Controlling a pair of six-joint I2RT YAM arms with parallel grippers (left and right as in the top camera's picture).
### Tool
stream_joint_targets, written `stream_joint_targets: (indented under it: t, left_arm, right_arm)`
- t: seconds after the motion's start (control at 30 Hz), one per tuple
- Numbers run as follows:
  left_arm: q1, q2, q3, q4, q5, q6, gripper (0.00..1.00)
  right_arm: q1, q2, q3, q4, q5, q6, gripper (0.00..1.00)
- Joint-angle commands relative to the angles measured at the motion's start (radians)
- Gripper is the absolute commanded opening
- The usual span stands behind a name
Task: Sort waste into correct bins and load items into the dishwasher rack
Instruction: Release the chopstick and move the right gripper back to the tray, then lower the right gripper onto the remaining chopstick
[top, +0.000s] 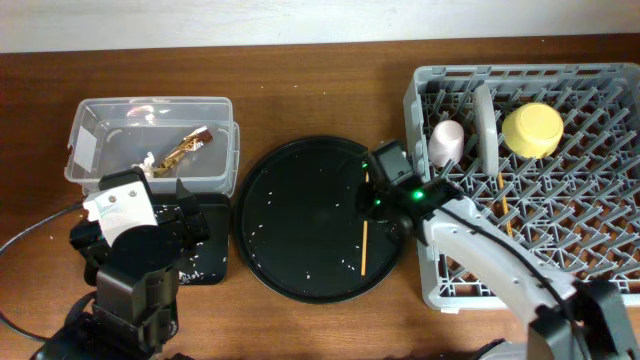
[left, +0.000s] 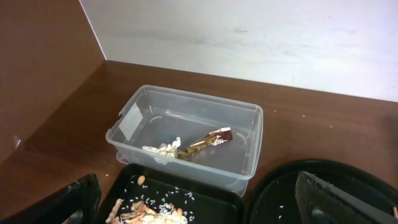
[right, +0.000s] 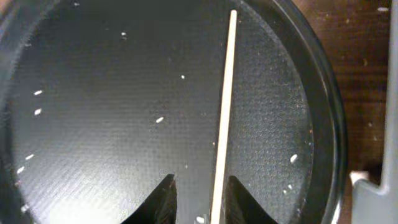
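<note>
One wooden chopstick (top: 365, 245) (right: 225, 106) lies on the round black tray (top: 300, 220). My right gripper (top: 368, 197) (right: 199, 186) hovers above it, jaws narrowly apart; the stick lies below the fingers. In the grey dishwasher rack (top: 560, 230) stand the white plate (top: 485, 125), yellow bowl (top: 532, 130) and pink cup (top: 447, 140), plus another chopstick (top: 503, 205). The gold wrapper (left: 208, 142) and white tissue (left: 163, 150) lie in the clear tub (left: 249, 134). My left gripper (left: 205, 211), wide open, hovers over the shallow black tray (left: 217, 196) holding food scraps (left: 149, 211).
The round tray (right: 93, 124) carries scattered rice grains. The rack's wall (right: 392, 124) rises just right of the tray's rim. The clear tub (top: 150, 140) and shallow black tray (top: 210, 255) sit left of the round tray.
</note>
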Motion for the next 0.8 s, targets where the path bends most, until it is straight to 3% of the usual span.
stream_joint_targets:
  t: [0.0,0.33,0.57,0.77]
  left_arm:
    - [0.003,0.000,0.010,0.002,-0.022,-0.013,0.99]
    - [0.003,0.000,0.010,0.002,-0.022,-0.013,0.99]
    - [0.003,0.000,0.010,0.002,-0.022,-0.013,0.99]
    - [0.003,0.000,0.010,0.002,-0.022,-0.013,1.00]
  right_arm:
    - [0.044,0.079,-0.021,0.049,0.069,0.043,0.26]
    - [0.060,0.260,-0.021,0.108,0.069,0.043,0.26]
    - [0.059,0.245,-0.013,0.112,0.070,0.060,0.27]
    - [0.059,0.132,0.021,0.068,0.080,0.041,0.30]
